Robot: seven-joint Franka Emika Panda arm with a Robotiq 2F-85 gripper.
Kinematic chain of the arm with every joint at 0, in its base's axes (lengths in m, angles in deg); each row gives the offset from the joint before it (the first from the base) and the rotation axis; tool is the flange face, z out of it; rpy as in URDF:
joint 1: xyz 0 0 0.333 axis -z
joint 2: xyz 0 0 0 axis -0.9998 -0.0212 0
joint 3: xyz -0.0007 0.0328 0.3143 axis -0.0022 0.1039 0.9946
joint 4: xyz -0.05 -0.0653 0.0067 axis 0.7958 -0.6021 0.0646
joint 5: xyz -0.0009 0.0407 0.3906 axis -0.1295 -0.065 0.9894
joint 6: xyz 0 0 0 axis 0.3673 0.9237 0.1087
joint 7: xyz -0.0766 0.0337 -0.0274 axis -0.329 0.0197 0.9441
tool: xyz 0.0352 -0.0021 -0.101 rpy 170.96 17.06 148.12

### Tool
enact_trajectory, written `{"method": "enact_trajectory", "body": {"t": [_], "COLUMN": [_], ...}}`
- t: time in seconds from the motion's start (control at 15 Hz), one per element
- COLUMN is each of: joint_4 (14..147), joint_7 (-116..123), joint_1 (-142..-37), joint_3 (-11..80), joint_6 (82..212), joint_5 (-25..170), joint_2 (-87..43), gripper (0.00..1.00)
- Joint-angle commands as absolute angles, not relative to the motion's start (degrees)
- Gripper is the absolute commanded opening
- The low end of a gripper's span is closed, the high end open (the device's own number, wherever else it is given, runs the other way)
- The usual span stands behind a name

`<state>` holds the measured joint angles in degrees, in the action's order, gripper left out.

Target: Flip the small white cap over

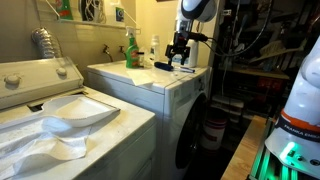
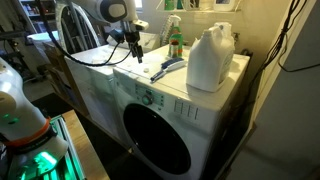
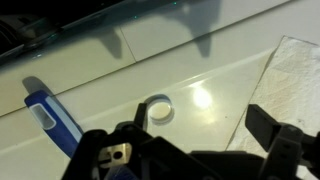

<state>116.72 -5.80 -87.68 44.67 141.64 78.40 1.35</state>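
The small white cap (image 3: 157,108) lies on the white machine top (image 3: 120,75) in the wrist view, open side up with its rim showing. My gripper (image 3: 200,125) is open and empty. It hovers above the top with the cap just ahead of its left finger. In both exterior views the gripper (image 1: 179,58) (image 2: 133,50) hangs a little above the top of the front-loading machine. The cap is small but can be made out in the second of them.
A blue-handled tool (image 3: 55,122) lies left of the cap and also shows in an exterior view (image 2: 168,68). A white cloth (image 3: 295,70) lies to the right. A large white jug (image 2: 210,58) and a green spray bottle (image 2: 175,42) stand on the same top. A second machine (image 1: 60,110) stands beside it.
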Motion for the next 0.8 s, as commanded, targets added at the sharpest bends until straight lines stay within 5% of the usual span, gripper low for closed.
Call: {"method": "enact_trajectory", "body": {"t": [0.0,0.73], "joint_4": [115.55,115.04], "joint_7": [-4.06,-2.83], "joint_1": [-89.29,-89.52], "joint_3": [43.42,42.54], "joint_6": [140.32,141.21], "joint_5": [79.62,78.60], "joint_2": [-0.25,-3.82], "gripper": [1.00,1.00]}}
